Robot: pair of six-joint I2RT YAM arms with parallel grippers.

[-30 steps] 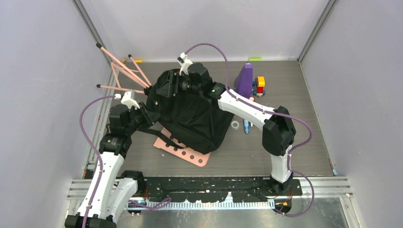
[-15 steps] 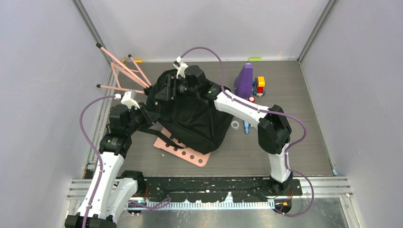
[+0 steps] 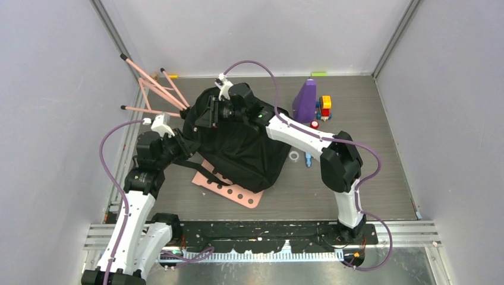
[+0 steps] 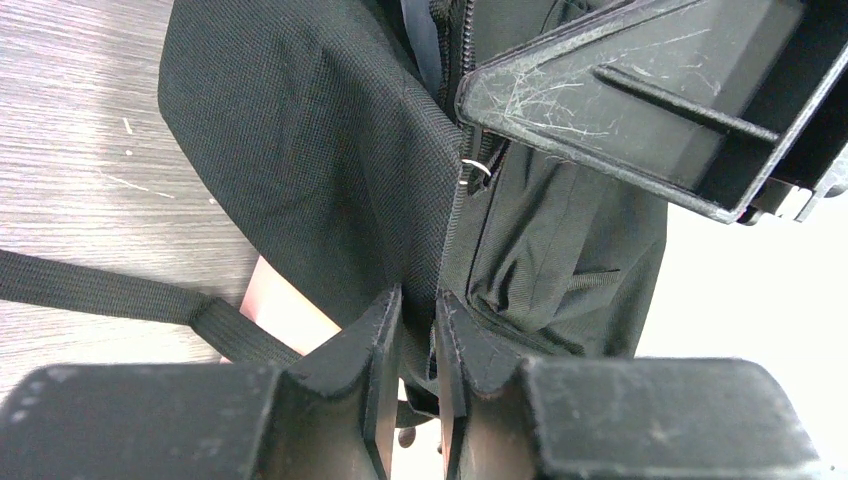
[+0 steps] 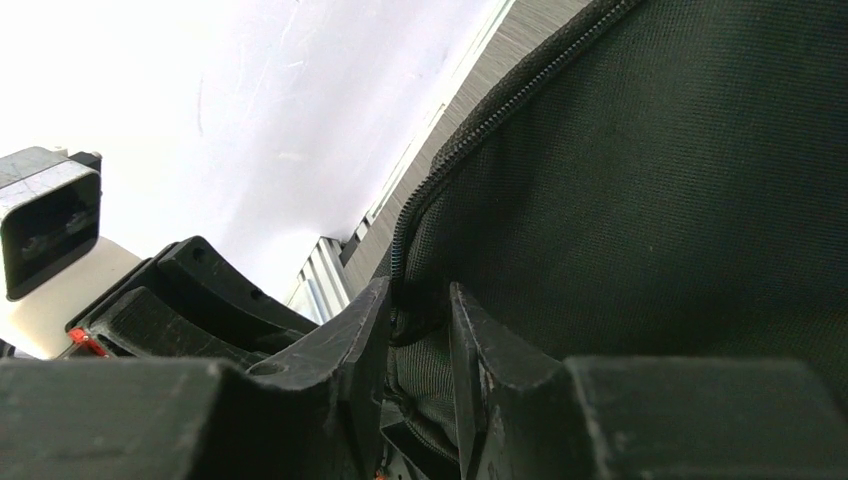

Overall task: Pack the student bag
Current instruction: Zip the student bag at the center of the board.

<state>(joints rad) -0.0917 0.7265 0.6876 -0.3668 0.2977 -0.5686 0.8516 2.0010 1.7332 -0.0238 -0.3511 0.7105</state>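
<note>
The student bag (image 3: 241, 151), a big black backpack, lies slumped mid-table with its opening toward the back left. My left gripper (image 3: 188, 143) is at the bag's left edge. In the left wrist view this gripper (image 4: 420, 320) is shut on a fold of the bag's fabric (image 4: 330, 160) beside the zipper. My right gripper (image 3: 206, 115) reaches over the bag's top. Seen from the right wrist, that gripper (image 5: 418, 320) has its jaws drawn close on the zipper rim of the bag (image 5: 650, 180), with fabric filling the gap. The bag's inside is hidden.
A pink perforated board (image 3: 236, 192) lies under the bag's near side. Pink rods (image 3: 151, 89) lean at the back left. A purple object (image 3: 305, 100), coloured blocks (image 3: 324, 107), a tape ring (image 3: 293, 155) and a blue item (image 3: 308, 158) sit to the right.
The right arm has moved a little down and toward the front over the bag's top and its jaws have narrowed onto the zipper rim. The left gripper keeps its hold, unmoved.
</note>
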